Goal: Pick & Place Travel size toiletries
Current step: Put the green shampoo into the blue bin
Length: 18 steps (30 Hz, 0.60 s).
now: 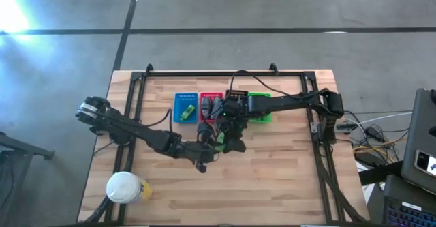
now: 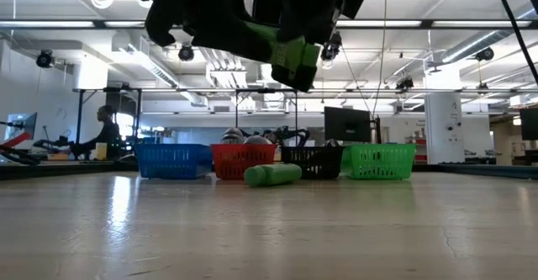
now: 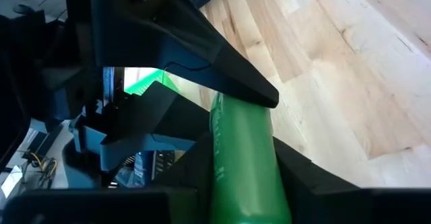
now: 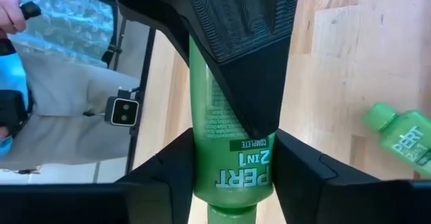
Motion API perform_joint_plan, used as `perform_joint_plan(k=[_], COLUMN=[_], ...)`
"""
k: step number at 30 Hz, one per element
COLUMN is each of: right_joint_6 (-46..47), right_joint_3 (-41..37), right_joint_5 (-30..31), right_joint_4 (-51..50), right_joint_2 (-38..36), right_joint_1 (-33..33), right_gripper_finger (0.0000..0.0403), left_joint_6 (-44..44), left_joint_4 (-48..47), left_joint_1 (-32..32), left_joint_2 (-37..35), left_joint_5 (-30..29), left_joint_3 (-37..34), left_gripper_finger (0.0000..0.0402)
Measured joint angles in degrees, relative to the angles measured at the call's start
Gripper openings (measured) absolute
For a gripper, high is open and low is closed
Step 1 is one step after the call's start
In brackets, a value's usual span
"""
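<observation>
Both pincers are clamped on one green tube (image 4: 232,150) in the air near the red basket (image 2: 242,160), probably to pass it across: left pincer (image 3: 242,143), right pincer (image 4: 232,177).

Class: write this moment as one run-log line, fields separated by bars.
phase: handover above table | held: green Pert tube | left gripper: gripping tube | right gripper: gripping tube

four baskets (image 1: 185,108) stand in a row at the tabletop's (image 1: 286,179) far side. a tube (image 2: 272,174) lies just before them. both hands meet above it, a second tube (image 4: 232,150) between them.
</observation>
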Motion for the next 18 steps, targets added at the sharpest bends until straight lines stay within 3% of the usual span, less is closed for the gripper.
perform_joint_plan(k=[6,9,11,13,15,18], right_joint_6=[0.2,-1.8,-2.4,-2.4,-0.9,3.4], right_joint_3=[-0.2,-0.2,-0.3,-0.7,-1.6,-3.0], right_joint_5=[4.4,13.7,21.8,32.4,41.1,48.3], right_joint_4=[-1.2,-2.4,-3.9,-4.2,-3.9,-3.6], right_joint_2=[-1.5,-4.0,-6.6,-9.7,-12.7,-16.5], right_joint_1=[-0.7,-0.8,-0.8,-0.7,-0.8,-1.6], right_gripper_finger=[0.0211,0.0249,0.0274,0.0296,0.0314,0.0335], left_joint_6=[-7.4,-18.2,-28.5,-41.8,-60.5,-95.0], left_joint_4=[-8.2,-14.2,-20.6,-26.4,-34.9,-48.8], left_joint_1=[0.0,-0.1,-0.7,-1.8,-2.8,-1.8], left_joint_2=[-1.5,-3.4,-5.2,-6.8,-8.6,-10.2], left_joint_5=[-4.7,-10.0,-17.1,-25.7,-34.6,-38.2], left_joint_3=[0.9,0.5,0.3,0.2,-0.3,-1.4], left_gripper_finger=[0.0101,0.0102,0.0102,0.0102,0.0102,0.0103])
